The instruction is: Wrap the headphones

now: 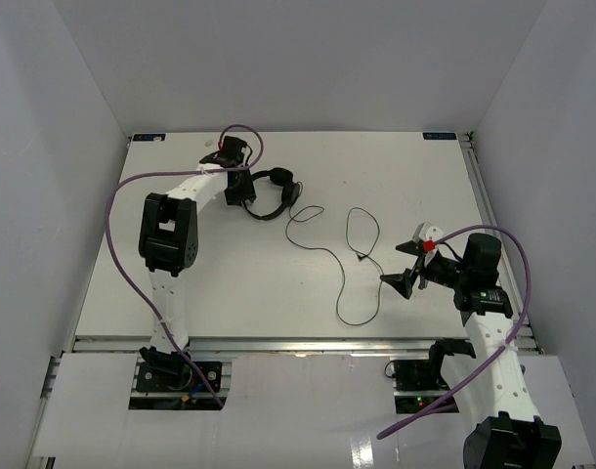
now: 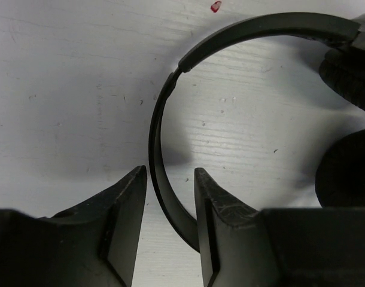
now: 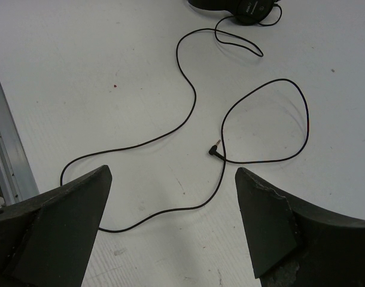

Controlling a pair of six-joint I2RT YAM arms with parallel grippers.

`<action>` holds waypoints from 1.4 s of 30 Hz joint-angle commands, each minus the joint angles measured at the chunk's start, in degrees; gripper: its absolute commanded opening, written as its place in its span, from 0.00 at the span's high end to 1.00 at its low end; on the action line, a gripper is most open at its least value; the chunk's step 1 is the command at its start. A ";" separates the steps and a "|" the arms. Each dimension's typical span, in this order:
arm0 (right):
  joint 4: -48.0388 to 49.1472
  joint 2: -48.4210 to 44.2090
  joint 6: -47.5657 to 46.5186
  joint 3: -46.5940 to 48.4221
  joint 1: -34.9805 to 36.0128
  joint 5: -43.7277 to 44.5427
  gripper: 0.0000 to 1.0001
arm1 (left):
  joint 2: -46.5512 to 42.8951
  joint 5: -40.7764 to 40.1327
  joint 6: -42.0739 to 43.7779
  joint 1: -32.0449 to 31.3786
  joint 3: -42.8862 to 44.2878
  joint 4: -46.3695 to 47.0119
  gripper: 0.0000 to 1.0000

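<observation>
The black headphones (image 1: 282, 179) lie at the back left of the white table (image 1: 396, 176). Their thin cord (image 1: 342, 283) runs right in loose loops, and its plug (image 1: 361, 256) lies free near the middle. My left gripper (image 1: 245, 192) is down at the headband. In the left wrist view it (image 2: 169, 172) is open, with the headband (image 2: 154, 128) passing between its fingers and close to the right one; both ear cups (image 2: 350, 72) are at the right. My right gripper (image 1: 404, 264) is open wide and empty (image 3: 172, 171) above the cord (image 3: 188, 95), just short of the plug (image 3: 213, 150).
Thick purple robot cables (image 1: 117, 225) (image 1: 518, 293) arch over both arms. A metal rail (image 1: 298, 344) runs along the table's near edge and shows in the right wrist view (image 3: 9, 143). White walls enclose the table on three sides.
</observation>
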 commanded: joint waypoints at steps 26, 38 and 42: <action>-10.37 -1.29 -15.61 0.78 -2.72 -9.79 0.10 | -18.34 -1.96 3.01 -1.03 -12.82 0.49 1.00; -29.68 6.48 -25.10 22.47 1.24 -6.54 0.10 | -52.09 7.74 0.65 -1.30 -30.14 0.56 1.00; -18.04 6.75 -10.63 24.68 4.49 -2.22 0.10 | -59.12 11.73 -1.89 -1.30 -30.42 -2.04 1.00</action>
